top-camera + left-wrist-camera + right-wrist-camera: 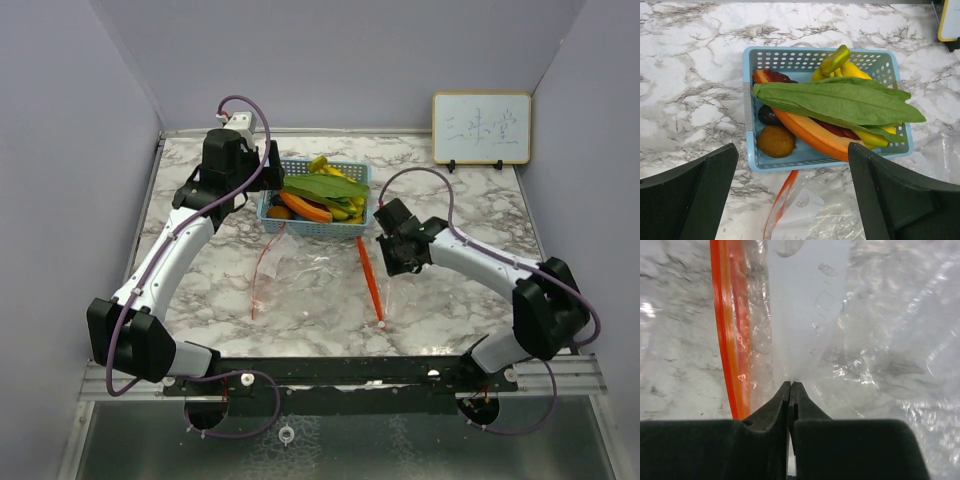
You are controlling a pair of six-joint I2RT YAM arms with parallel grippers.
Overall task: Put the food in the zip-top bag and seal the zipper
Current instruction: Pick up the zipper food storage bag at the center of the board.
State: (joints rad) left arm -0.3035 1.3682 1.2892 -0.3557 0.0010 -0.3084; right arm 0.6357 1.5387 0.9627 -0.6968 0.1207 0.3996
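Marble (480, 215); right tool (790, 385) tight on bag (807, 315)

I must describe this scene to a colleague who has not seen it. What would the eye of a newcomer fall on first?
First, the blue basket at the back of the table, heaped with food under a long green leaf. Then the clear zip-top bag with its orange zipper, lying in front of the basket, its film pinched between the right arm's fingers. The left arm's fingers stand open above the basket.
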